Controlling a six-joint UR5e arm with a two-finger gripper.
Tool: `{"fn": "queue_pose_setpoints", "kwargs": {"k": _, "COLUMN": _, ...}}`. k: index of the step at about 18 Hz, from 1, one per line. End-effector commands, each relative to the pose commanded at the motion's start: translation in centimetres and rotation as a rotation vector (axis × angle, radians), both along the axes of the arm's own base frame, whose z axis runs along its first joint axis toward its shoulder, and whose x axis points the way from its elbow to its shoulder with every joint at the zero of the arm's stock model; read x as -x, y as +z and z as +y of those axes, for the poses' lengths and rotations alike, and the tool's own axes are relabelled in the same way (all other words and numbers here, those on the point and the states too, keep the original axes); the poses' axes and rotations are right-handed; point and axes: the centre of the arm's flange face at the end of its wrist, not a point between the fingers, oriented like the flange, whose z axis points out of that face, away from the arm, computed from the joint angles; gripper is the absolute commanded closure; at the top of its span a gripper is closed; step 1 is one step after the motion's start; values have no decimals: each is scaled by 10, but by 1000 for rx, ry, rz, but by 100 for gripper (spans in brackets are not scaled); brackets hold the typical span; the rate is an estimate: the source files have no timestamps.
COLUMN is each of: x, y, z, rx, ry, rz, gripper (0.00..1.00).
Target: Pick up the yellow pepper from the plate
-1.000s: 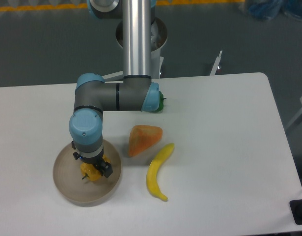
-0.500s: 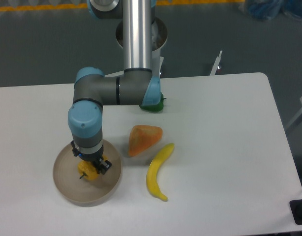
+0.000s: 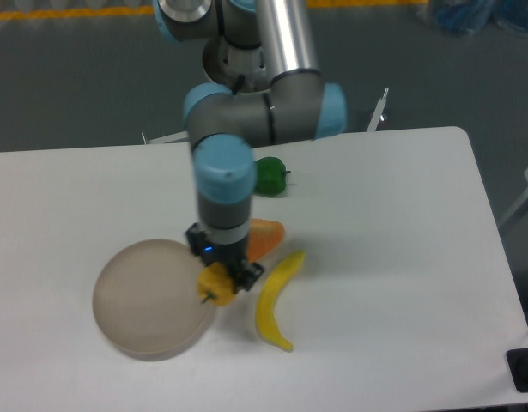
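- We see the gripper (image 3: 222,273) pinching the pepper (image 3: 214,282) from above, its dark fingers (image 3: 246,274) pressed against the yellow body.
- The pepper now hangs over the right rim of the plate (image 3: 139,300); a second ago it sat low inside the dish, left of centre, under the open gripper.
- The pepper clears the rim, and it is no longer resting in the middle of the dish.
- The plate's whole floor shows bare now, where half a second ago the wrist and pepper covered part of it.
- The arm (image 3: 222,184) has swung right: its blue-capped wrist, earlier above the plate's left half, now stands between the plate and the banana (image 3: 276,300).
- The horizontal grey link, which earlier reached left across the table, now sits higher and further right, near the table's (image 3: 401,257) far edge.
- We note the green pepper (image 3: 268,175) is in plainer view behind the arm; earlier the blue elbow cap hid most of it.
- The orange piece (image 3: 265,237) is now partly covered by the wrist, only its right side showing; earlier it lay fully in view.
- The banana lies just right of the gripper, in the same place and curve as before.
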Motion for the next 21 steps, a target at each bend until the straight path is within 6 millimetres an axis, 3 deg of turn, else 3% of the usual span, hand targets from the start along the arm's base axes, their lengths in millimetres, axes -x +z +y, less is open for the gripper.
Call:
{"fn": "queue_pose_setpoints", "kwargs": {"k": 5, "x": 67, "y": -6, "z": -28, "rx": 68, "ry": -174, "rz": 55, "gripper": 100}}
{"fn": "queue_pose_setpoints", "kwargs": {"k": 8, "x": 119, "y": -7, "z": -50, "rx": 74, "ry": -267, "rz": 68, "gripper": 99}}
{"fn": "queue_pose_setpoints", "kwargs": {"k": 11, "x": 152, "y": -11, "z": -66, "rx": 82, "ry": -294, "rz": 68, "gripper": 100}}
{"fn": "queue_pose_setpoints", "kwargs": {"k": 14, "x": 175, "y": -21, "z": -77, "rx": 90, "ry": -308, "rz": 53, "gripper": 100}}
{"fn": "queue_pose_setpoints", "kwargs": {"k": 21, "x": 186, "y": -27, "z": -81, "rx": 101, "ry": -331, "rz": 57, "gripper": 100}}
